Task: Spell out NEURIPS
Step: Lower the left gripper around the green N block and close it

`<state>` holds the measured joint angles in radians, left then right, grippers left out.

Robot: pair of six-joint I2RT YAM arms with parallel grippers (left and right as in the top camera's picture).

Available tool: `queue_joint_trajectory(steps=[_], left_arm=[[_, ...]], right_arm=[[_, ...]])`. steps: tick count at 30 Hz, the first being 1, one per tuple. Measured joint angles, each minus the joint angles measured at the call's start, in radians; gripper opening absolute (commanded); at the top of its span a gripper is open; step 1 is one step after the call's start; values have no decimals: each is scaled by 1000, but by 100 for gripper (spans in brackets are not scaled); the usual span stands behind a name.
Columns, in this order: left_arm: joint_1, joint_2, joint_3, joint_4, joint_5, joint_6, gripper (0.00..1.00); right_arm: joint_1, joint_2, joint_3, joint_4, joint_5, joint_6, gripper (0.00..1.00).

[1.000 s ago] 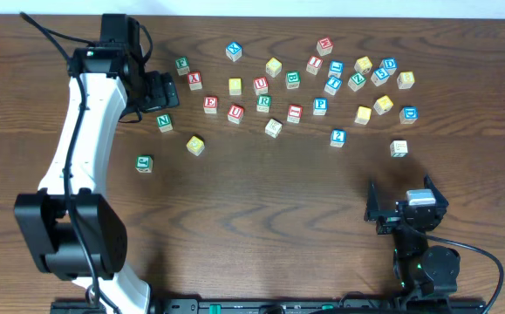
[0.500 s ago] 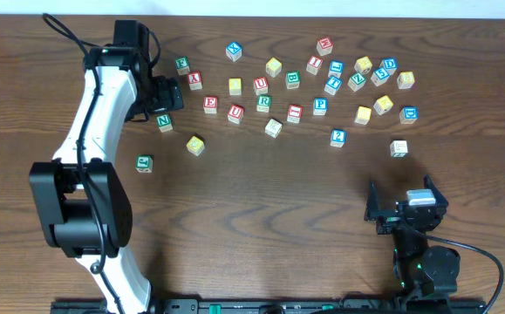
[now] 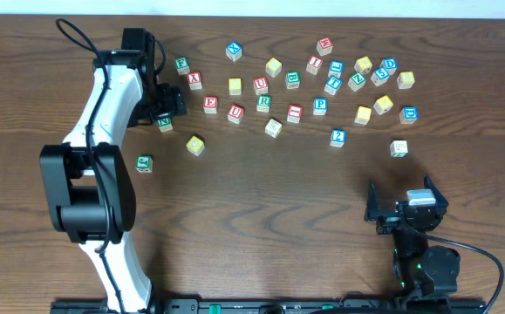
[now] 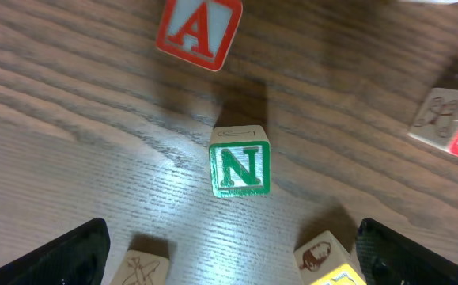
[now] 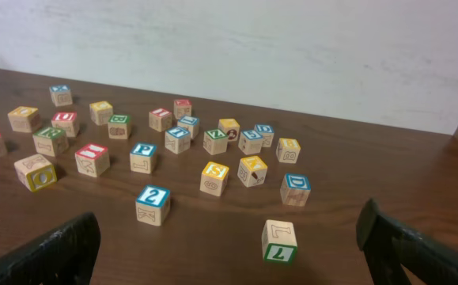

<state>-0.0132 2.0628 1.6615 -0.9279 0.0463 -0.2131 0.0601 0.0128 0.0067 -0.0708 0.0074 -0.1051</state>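
Note:
The green N cube stands on the table in the middle of the left wrist view. My left gripper hangs open over it, its dark fingers wide apart and empty. From overhead the left gripper sits just above the N. To the right of N run the red E, red U, green R, red I and blue P. A yellow-faced cube lies below them. My right gripper rests open and empty at the near right.
A red A cube lies just beyond N. A loose green cube sits to the lower left of N. Many other letter cubes are scattered at the back right. A green 7 cube and a blue 2 cube stand in front of the right gripper.
The left arm has swung to the right, and its gripper has moved down toward the N cube. The right arm and all cubes have stayed still.

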Motion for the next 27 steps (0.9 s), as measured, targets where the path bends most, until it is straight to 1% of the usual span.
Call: queue_joint_trajectory(steps=[6,27], left_arm=[[0,26,0,15,0,0,98],[0,27,0,67,19,30,98]], right_arm=[[0,0,0,0,0,0,99],[0,0,0,0,0,0,99]])
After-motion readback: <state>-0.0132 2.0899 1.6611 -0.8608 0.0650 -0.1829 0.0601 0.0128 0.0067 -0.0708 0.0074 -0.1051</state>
